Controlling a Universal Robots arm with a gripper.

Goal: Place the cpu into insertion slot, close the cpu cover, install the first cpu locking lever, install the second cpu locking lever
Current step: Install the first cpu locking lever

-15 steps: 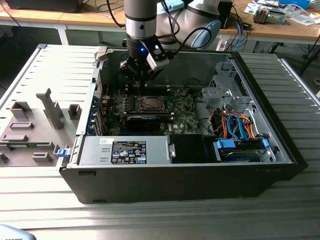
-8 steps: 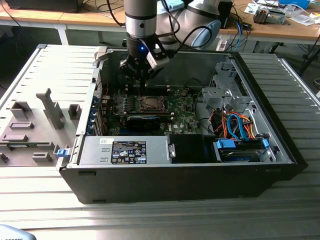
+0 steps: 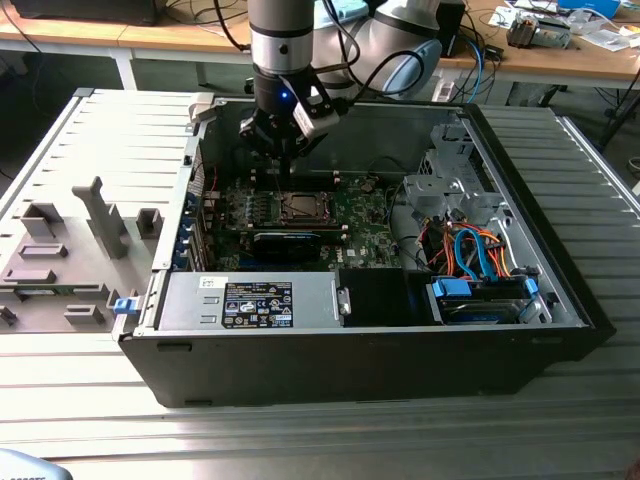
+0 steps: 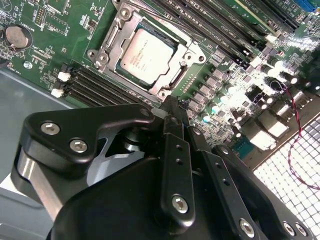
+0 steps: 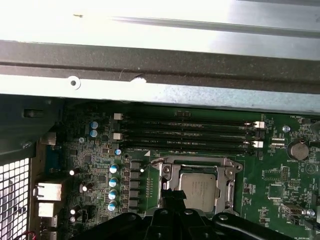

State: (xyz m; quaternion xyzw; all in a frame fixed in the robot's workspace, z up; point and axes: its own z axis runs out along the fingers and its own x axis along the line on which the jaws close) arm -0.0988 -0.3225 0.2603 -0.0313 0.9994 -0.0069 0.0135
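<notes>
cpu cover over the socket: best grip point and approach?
Judging by pose: the cpu cover lies flat, framing the cpu. Its thin rails leave little to pinch; take the protruding edge tab nearest the hand, coming from above.

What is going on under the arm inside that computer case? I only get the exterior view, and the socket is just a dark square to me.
Observer: In the second wrist view the cpu sits in its socket, silvery top facing up.
Operator: Is that metal frame down over it?
Observer: In the first wrist view the cpu cover lies flat around the chip, which shows through its window.
Operator: And the claw?
Observer: The end effector has its tip at the socket's edge, off the chip. I cannot tell whether it touches the frame.
</notes>
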